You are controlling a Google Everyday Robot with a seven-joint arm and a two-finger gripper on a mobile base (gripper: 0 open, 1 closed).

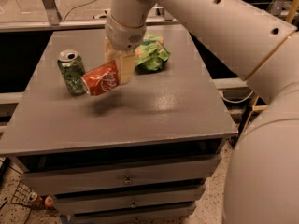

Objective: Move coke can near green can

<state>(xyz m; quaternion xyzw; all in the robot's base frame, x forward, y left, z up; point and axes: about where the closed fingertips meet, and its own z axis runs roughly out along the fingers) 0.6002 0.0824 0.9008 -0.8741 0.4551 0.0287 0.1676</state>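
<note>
The red coke can point(100, 78) lies on its side in the air, held just above the grey table top point(154, 111). My gripper point(117, 69) is shut on the coke can's right end, coming down from the white arm above. The green can point(71, 72) stands upright at the table's left side. The coke can's silver end is right beside the green can, almost touching it. A dark shadow of the coke can lies on the table below it.
A crumpled green snack bag point(151, 54) lies at the back of the table, just right of my gripper. Drawers point(126, 181) front the table below. My large white arm point(261, 101) fills the right side.
</note>
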